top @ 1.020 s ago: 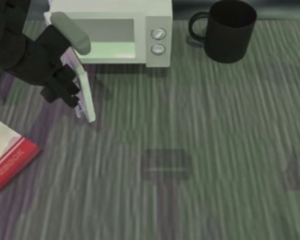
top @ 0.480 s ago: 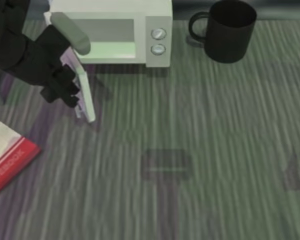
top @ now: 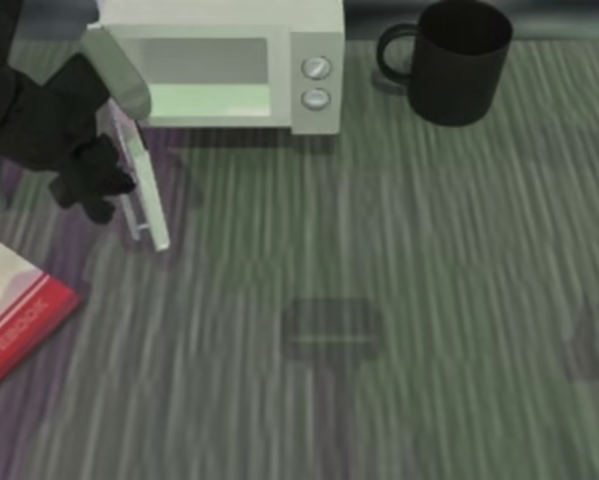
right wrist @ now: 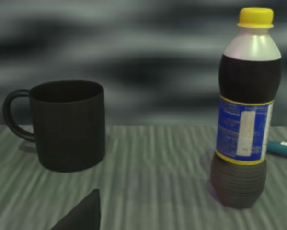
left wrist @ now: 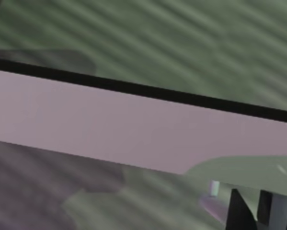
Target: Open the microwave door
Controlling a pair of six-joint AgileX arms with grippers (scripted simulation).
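- Left gripper (top: 114,185) at the bench's far left, jaws closed on the free edge of the microwave door (top: 139,190); black arm reaches in from the upper-left corner
- Microwave door swung out wide from its left hinge, standing roughly square to the front, edge-on from above; left wrist view shows it as a pale panel (left wrist: 133,129) with a dark edge
- Microwave (top: 219,62) at the far edge, left of centre; pale green cavity exposed; two knobs (top: 316,82) on its right panel
- Black mug (top: 457,62) just right of the microwave, apart from it; red book (top: 14,315) at the left edge; bottle (right wrist: 246,110) beside the mug in the right wrist view
- Right gripper: cannot tell jaw state
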